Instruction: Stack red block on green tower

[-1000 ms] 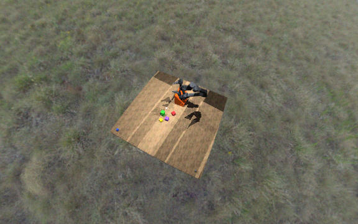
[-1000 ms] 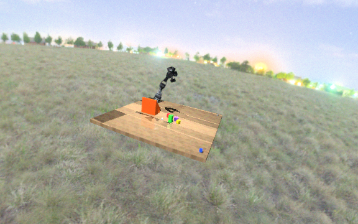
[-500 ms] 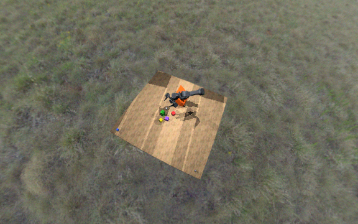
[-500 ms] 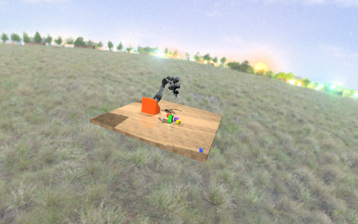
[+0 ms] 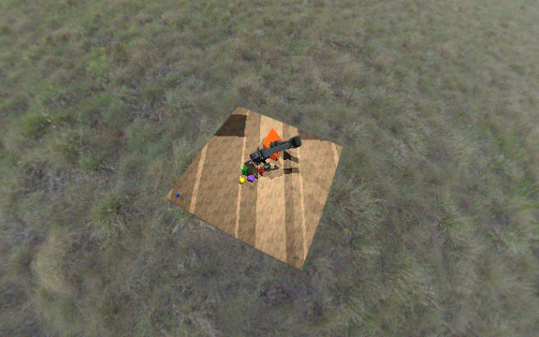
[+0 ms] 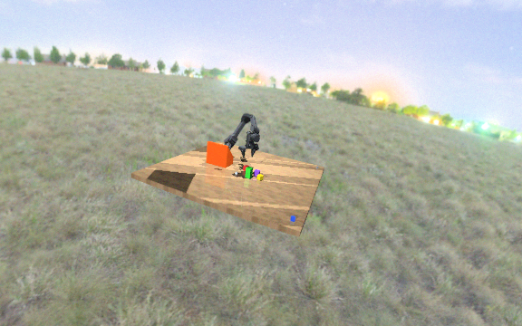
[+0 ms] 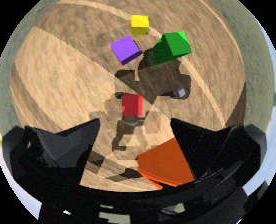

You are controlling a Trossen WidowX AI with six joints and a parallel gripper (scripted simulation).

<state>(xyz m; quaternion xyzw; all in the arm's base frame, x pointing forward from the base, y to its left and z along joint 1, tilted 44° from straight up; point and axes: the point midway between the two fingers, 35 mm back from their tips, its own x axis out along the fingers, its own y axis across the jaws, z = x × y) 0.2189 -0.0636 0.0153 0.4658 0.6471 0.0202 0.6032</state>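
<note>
Hovering above red block, jaws spread wide, nothing held. Green tower upright on table, purple block beside it.

In the top view the blocks near the middle of the table are only some coloured dots: the arm covers part of the red block, and the green tower is too small to count its levels. In the wrist view the pincer fingertips are dark and blurred, and the orange box is partly hidden by one finger
</note>
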